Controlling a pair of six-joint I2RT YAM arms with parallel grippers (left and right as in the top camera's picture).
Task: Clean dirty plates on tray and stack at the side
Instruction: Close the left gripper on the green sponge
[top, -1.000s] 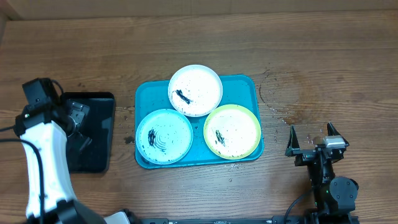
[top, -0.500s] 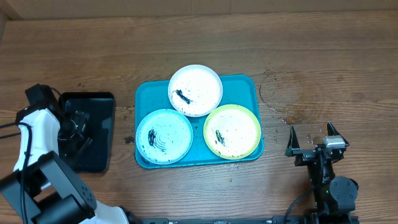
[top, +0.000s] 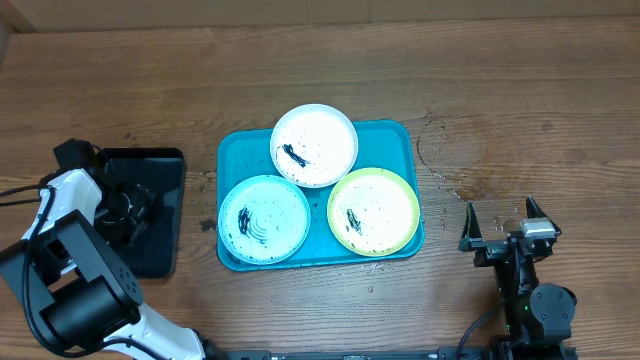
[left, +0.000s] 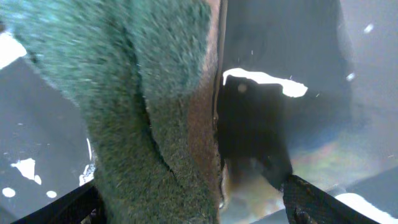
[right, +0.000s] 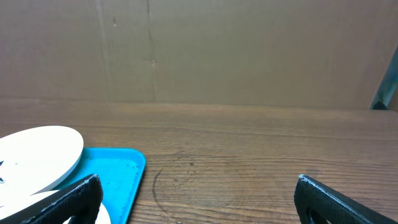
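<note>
Left hand (top: 126, 209) hangs low over the small black tray (top: 165, 245) at the left edge of the tabletop (top: 500, 90). In its wrist view the hand (left: 193, 208) has its fingers (left: 323, 202) standing apart, with a green scouring pad (left: 143, 106) lying crumpled between them on the wet black tray (left: 298, 56). The right-side finger is clear of the pad; whether the left-side one touches it I cannot tell.

Just right of the black tray, the teal-blue tray (top: 232, 150) lies in the middle of the tabletop with all three plates on it. The pale-teal-rimmed plate (top: 264, 218) sits at its front left, the white plate (top: 314, 145) at the back with its far edge overhanging the tray's rim, and the yellow-green-rimmed plate (top: 373, 211) at the front right. The white plate touches or slightly overlaps both front ones, and each plate bears black smudges at its centre.

Well to the right, near the front edge, the right hand (top: 501, 216) is parked with its fingers wide apart and nothing between them. Its own camera shows the hand (right: 199, 202) facing bare tabletop and the wall behind, with the tray's corner (right: 121, 174) and the white plate (right: 37, 155) off to the left.
</note>
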